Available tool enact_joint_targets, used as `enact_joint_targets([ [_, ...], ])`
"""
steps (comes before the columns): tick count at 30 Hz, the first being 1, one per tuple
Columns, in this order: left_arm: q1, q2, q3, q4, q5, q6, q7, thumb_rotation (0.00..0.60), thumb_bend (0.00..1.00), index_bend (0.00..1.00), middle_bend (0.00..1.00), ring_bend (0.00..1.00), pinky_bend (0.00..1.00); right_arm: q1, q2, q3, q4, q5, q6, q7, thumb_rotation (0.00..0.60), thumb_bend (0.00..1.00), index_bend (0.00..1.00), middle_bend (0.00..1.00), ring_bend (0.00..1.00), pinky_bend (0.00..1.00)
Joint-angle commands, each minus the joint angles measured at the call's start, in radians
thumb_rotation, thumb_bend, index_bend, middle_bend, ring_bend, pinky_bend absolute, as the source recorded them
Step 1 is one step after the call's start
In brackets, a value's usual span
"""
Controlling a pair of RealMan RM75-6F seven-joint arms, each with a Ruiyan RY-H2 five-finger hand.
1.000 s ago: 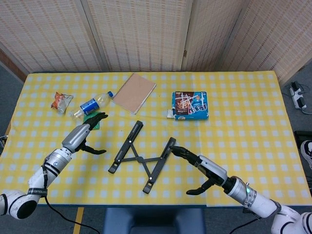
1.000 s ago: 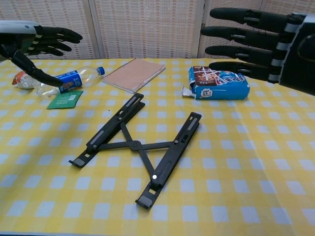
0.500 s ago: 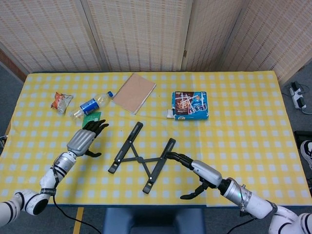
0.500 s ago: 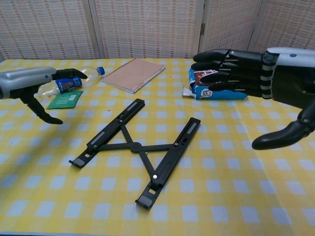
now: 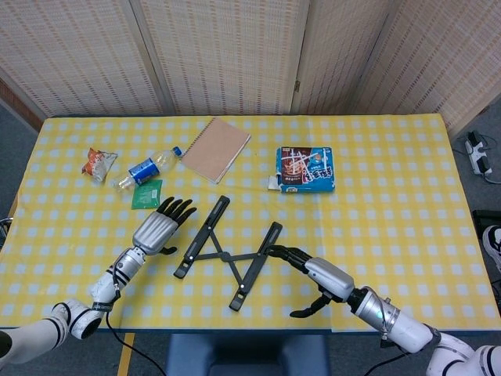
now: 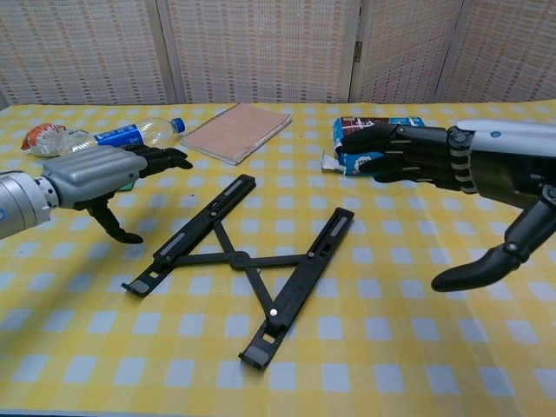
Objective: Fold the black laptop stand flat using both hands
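Stand (image 5: 228,252) unfolded (chest: hands apart).

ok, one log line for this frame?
phase: approach | laptop stand: spread open, flat on table, untouched | left hand: open, beside stand's left rail | right hand: open, beside right rail

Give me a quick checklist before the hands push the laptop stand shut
1. Laptop stand lying flat, rails spread open: ok.
2. Left hand open beside the left rail, not touching: ok.
3. Right hand open; fingertips near the right rail, not touching.
4. Nothing lying between the rails: ok.
5. Notebook and snack box lie apart from the stand: ok.
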Motion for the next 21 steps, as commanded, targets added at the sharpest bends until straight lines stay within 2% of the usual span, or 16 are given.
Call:
enact_joint_targets([
  [1,-0.006,-0.023,0.006,0.025,0.006,-0.002,-0.018,0.6,0.19,0.0,0.0,0.0,0.0,-0.001,-0.003,0.001,0.005,0.001,-0.004,0.002,0.6,0.12,0.0,0.0,0.0,0.0],
  [11,-0.012,-0.052,0.025,0.043,0.024,-0.002,-0.044,0.6,0.17,0.0,0.0,0.0,0.0,-0.009,-0.007,0.004,0.022,0.006,-0.011,0.011,0.6,0.12,0.0,0.0,0.0,0.0],
  [21,-0.003,-0.018,0.055,-0.093,0.066,0.038,-0.099,0.6,0.16,0.0,0.0,0.0,0.0,-0.01,-0.015,0.017,0.044,0.023,-0.026,-0.004,0.6,0.12,0.0,0.0,0.0,0.0],
])
